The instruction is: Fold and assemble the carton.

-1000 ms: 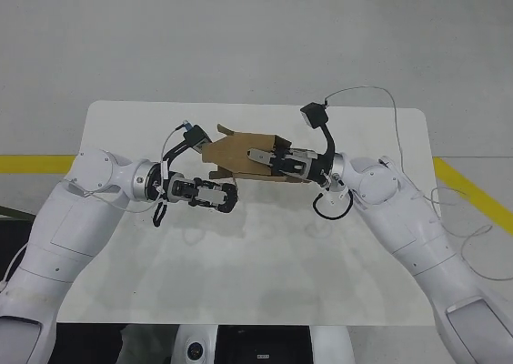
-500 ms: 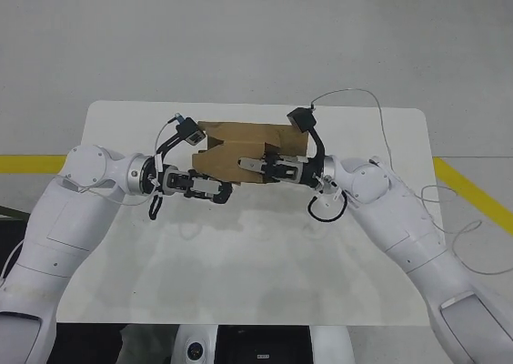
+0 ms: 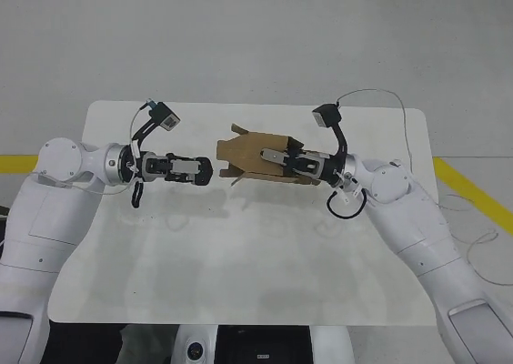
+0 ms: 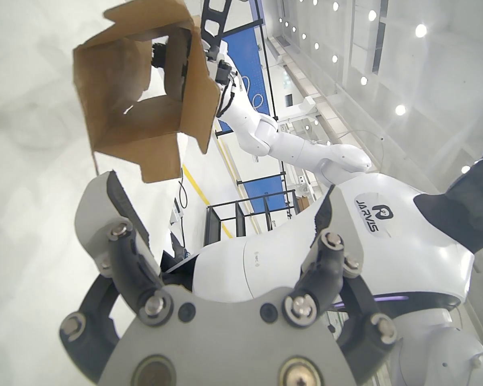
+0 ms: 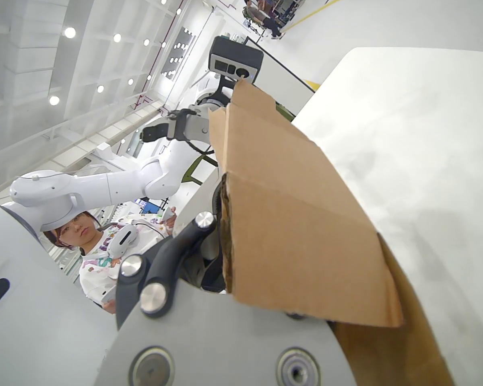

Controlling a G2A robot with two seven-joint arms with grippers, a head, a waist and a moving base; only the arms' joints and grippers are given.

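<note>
A brown carton [image 3: 255,156], opened into a tube with loose end flaps, is held above the back middle of the white table [image 3: 238,264]. My right gripper [image 3: 276,161] is shut on one of its walls, and its dark fingers [image 4: 173,66] show inside the carton [image 4: 145,94] in the left wrist view. The same cardboard wall [image 5: 290,222] covers that gripper in the right wrist view. My left gripper [image 3: 205,169] stands open and empty a short way left of the carton, pointing at its open end. Its two fingers are spread wide [image 4: 217,210].
A yellow floor line [image 3: 6,164] runs past both sides of the table. The right wrist camera's cable [image 3: 384,96] arcs over the back right corner. Bare tabletop lies in front of both arms.
My left gripper has drawn back leftward, away from the carton. The right arm has shifted right with the carton, which has turned and now shows its flaps toward the left gripper.
</note>
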